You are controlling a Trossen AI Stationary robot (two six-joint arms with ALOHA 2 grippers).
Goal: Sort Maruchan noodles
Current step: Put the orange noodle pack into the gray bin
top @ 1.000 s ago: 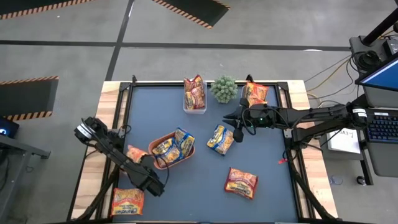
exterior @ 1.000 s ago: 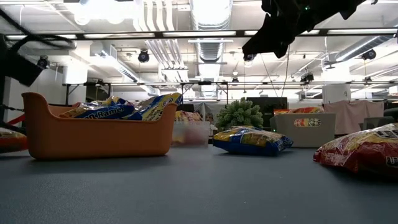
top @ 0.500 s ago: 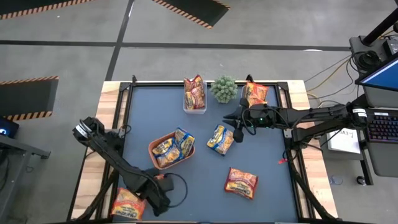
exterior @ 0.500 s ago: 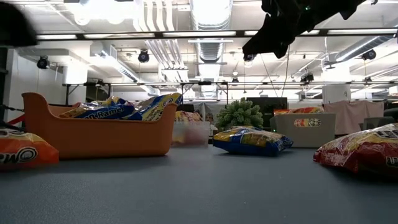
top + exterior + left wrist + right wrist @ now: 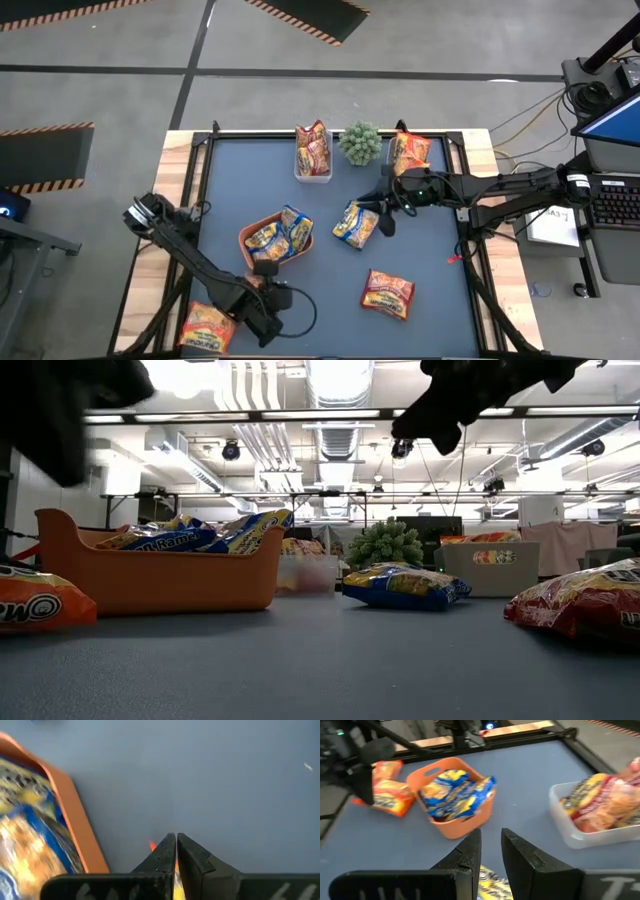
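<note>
My left gripper (image 5: 268,290) is shut just in front of the orange tray (image 5: 243,235), low over an orange noodle packet (image 5: 35,605) that lies flat on the table. Only a sliver of that packet (image 5: 152,845) shows by my left gripper (image 5: 175,836). My right gripper (image 5: 384,224) is nearly shut and hangs above a yellow-and-blue packet (image 5: 352,225), which shows under my right gripper (image 5: 491,837) in its wrist view (image 5: 492,887). The tray (image 5: 160,575) holds several yellow-and-blue packets. My left gripper is shut on nothing, above the orange packet. A thin strip of orange and yellow (image 5: 175,887) shows between the two fingers, which have no part of the packet. The fingers slant down from the table's left. The packet's underside (image 5: 40,625) rests on the table.
A red packet (image 5: 388,293) lies near the front right. Another orange packet (image 5: 205,325) lies at the front left corner. At the far edge stand a clear tub of red packets (image 5: 312,178), a small green plant (image 5: 360,143) and a tub with an orange packet (image 5: 410,150).
My left gripper has gone toward the table's near edge and to the right with the orange packet, from the tray's left side to in front of the tray. The packet now lies on the table there. My right gripper has shifted a little over the yellow-and-blue packet.
</note>
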